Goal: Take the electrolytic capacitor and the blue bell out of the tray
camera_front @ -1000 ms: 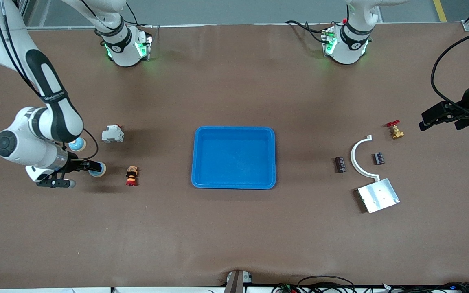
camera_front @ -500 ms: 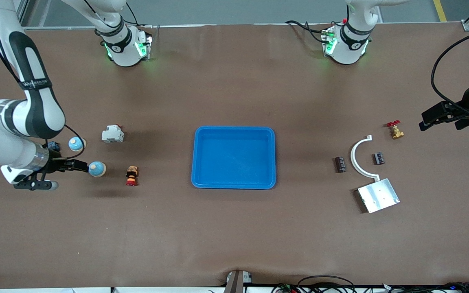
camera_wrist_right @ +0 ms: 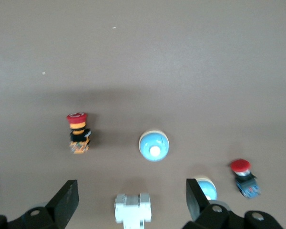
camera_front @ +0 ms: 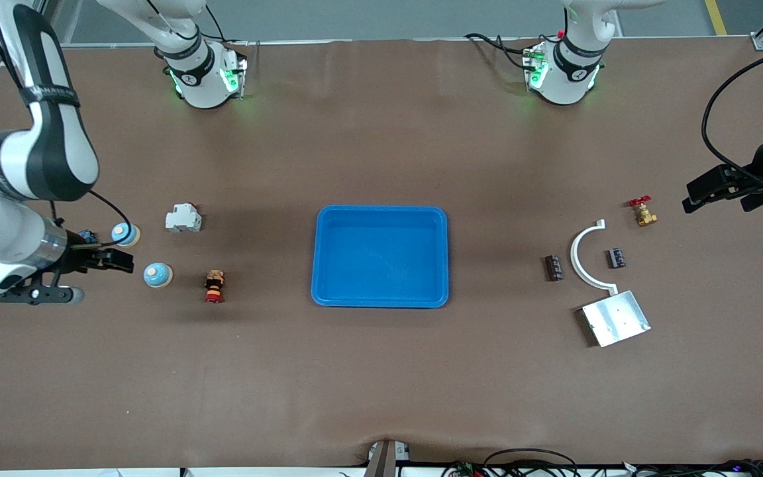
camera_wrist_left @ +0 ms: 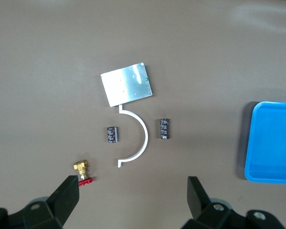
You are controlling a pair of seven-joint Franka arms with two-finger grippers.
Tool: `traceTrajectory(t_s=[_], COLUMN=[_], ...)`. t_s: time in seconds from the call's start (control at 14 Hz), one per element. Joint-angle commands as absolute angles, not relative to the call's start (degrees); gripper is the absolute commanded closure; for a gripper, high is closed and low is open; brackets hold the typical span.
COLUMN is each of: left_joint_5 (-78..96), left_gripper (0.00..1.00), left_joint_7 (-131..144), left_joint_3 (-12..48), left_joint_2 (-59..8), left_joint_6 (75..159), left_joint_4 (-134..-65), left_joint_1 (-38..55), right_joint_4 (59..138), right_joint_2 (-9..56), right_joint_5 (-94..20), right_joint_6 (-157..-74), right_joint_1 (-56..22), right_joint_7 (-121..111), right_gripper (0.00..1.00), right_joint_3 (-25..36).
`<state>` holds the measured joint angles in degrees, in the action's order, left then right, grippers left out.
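Observation:
Two blue dome bells stand at the right arm's end of the table, one [camera_front: 157,274] [camera_wrist_right: 154,145] nearer the front camera than the other [camera_front: 125,233] [camera_wrist_right: 206,187]. My right gripper [camera_front: 123,260] [camera_wrist_right: 132,202] hangs open over the table beside them, holding nothing. Two dark capacitors [camera_front: 554,267] [camera_front: 616,258] [camera_wrist_left: 164,129] [camera_wrist_left: 112,134] lie at the left arm's end, one on each side of a white arc. My left gripper [camera_front: 694,197] [camera_wrist_left: 132,191] is open and empty, over the table's end past the brass valve. The blue tray [camera_front: 328,291] [camera_wrist_left: 257,143] sits in the middle.
A white breaker [camera_front: 183,218] [camera_wrist_right: 132,212], a red-capped button [camera_front: 214,285] [camera_wrist_right: 77,132] and a small red and blue button [camera_front: 88,235] [camera_wrist_right: 244,176] lie round the bells. The white arc [camera_front: 580,265], a metal plate [camera_front: 614,318] and a brass valve [camera_front: 642,212] lie by the capacitors.
My right arm has drawn back from the nearer bell toward its end of the table; the bell stays on the table. The left arm has not moved.

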<state>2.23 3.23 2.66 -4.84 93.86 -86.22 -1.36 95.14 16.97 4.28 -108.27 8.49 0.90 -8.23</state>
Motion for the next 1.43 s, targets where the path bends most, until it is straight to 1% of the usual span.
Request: traceTrajectory(t_s=[0.0, 0.29, 0.57, 0.71, 0.93, 1.36], left_joint_5=[2.1, 2.1, 2.2, 2.2, 2.2, 2.2], left_gripper=[0.0, 0.0, 0.0, 0.0, 0.0, 0.0], left_joint_7=[3.7, 3.7, 3.7, 3.7, 3.7, 3.7], left_joint_3=[2.6, 2.6, 2.6, 2.6, 2.6, 2.6], left_joint_2=[-4.5, -4.5, -4.5, -4.5, -4.5, -4.6], left_joint_6=[93.6, 93.6, 93.6, 93.6, 93.6, 93.6], left_joint_4=[-85.8, -85.8, -85.8, -85.8, -85.8, -85.8], left_joint_1=[-1.4, -1.4, -1.5, -1.5, -1.5, -1.5], right_joint_4=[85.9, 80.2, 77.1, 76.7, 77.0, 80.9], right_joint_2=[17.1, 17.1, 17.0, 15.9, 14.2, 10.6], right_joint_5=[8.5, 9.0, 8.1, 7.8, -0.5, -1.1], right_joint_6=[-99.0, -93.4, -91.8, -89.8, -88.3, -88.2], right_joint_1=[6.8, 6.9, 7.0, 7.1, 10.0, 10.4], right_joint_7=[1.8, 1.8, 1.9, 2.6, 3.0, 3.0], right_gripper=[0.0, 0.0, 0.0, 0.0, 0.0, 0.0], right_joint_3=[-8.3, -8.3, -8.3, -8.3, -7.8, -7.7])
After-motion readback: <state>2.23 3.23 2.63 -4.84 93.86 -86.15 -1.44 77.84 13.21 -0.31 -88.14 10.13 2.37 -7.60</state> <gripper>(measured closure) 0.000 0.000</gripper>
